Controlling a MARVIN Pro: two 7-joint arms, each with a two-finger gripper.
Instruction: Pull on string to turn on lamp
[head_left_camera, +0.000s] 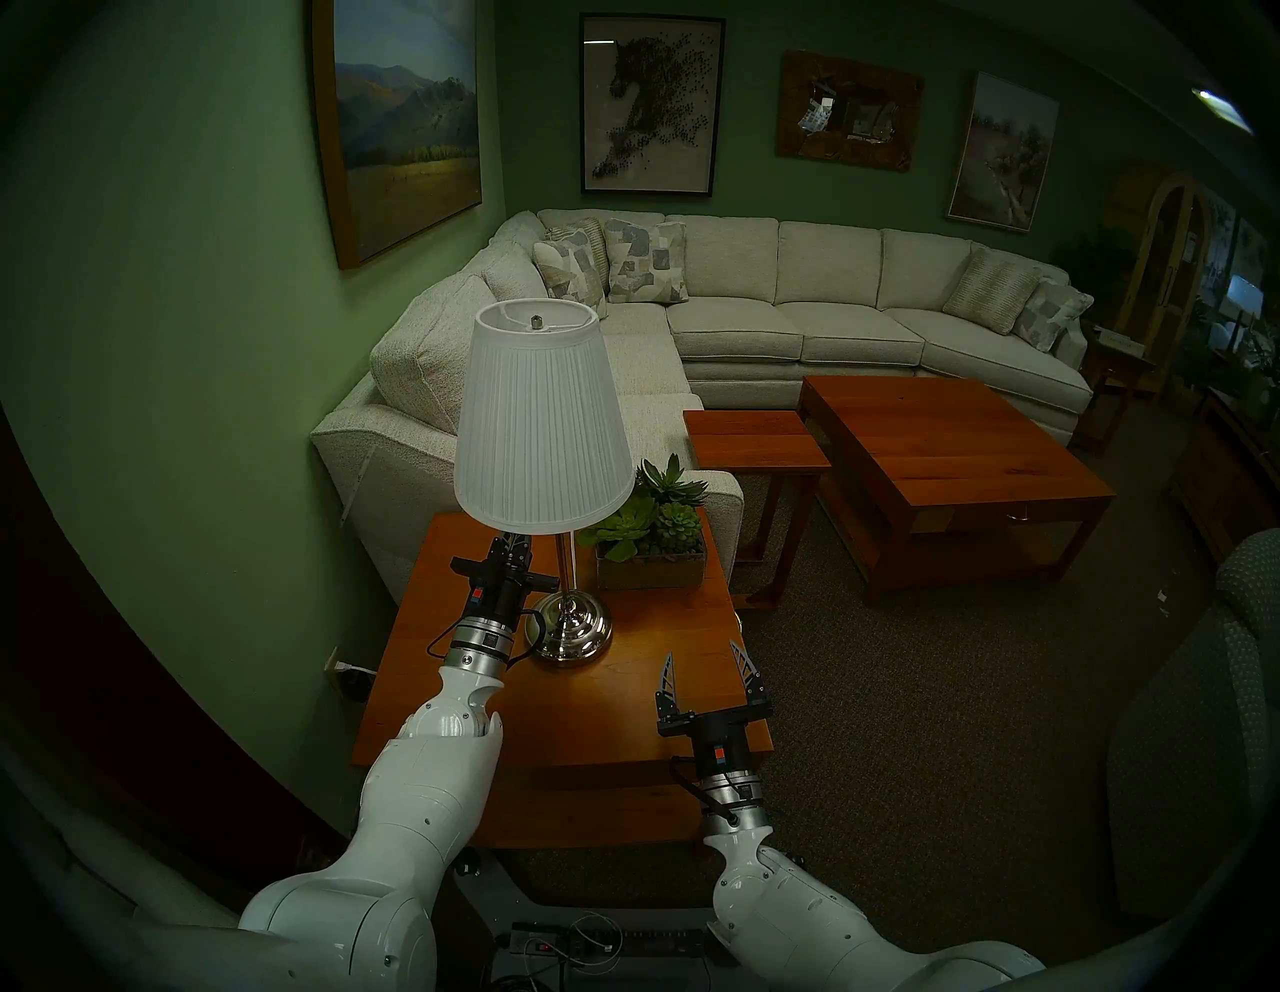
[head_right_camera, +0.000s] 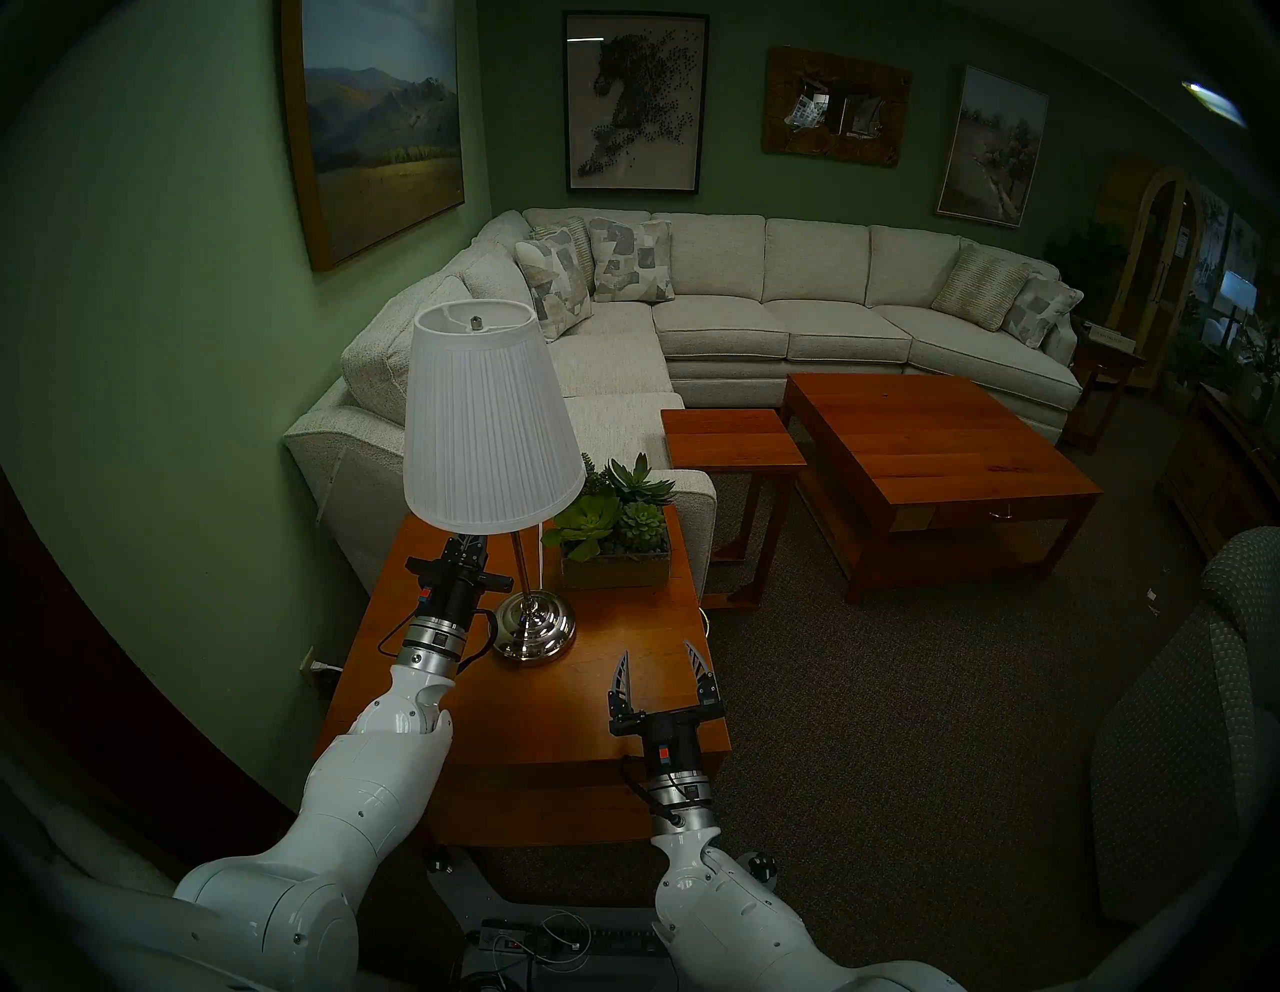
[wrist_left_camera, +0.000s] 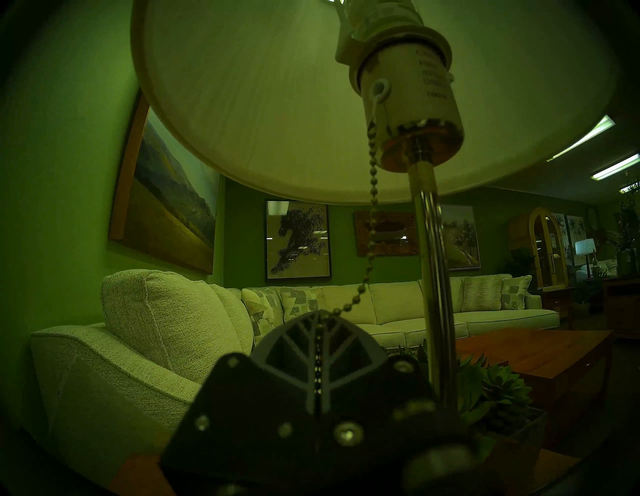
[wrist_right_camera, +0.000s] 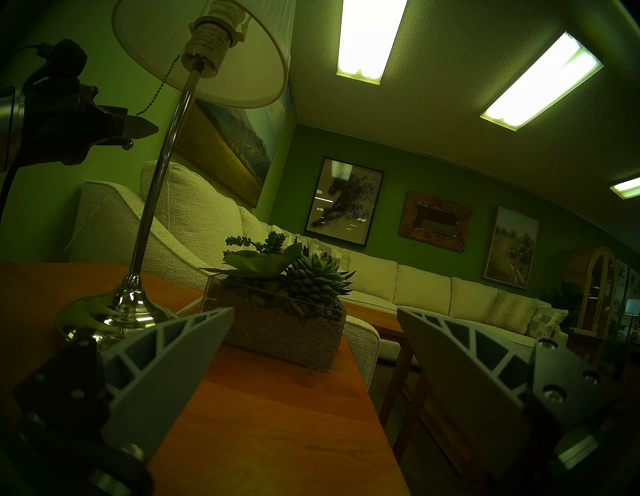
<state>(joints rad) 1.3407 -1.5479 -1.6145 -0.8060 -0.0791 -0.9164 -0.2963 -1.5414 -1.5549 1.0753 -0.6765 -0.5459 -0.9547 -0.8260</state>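
Observation:
The lamp stands on the wooden end table, with a white pleated shade, a chrome pole and a domed chrome base. The shade looks unlit. My left gripper reaches up under the shade's rim, left of the pole. In the left wrist view it is shut on the string, a beaded chain that curves slackly from the socket down between the fingers. The right wrist view shows the chain slanting to the left gripper, its knob hanging below. My right gripper is open and empty over the table's front right.
A glass planter of succulents stands right of the lamp. A cream sectional sofa is behind the table. A small wooden side table and a large coffee table stand to the right. The green wall is at left.

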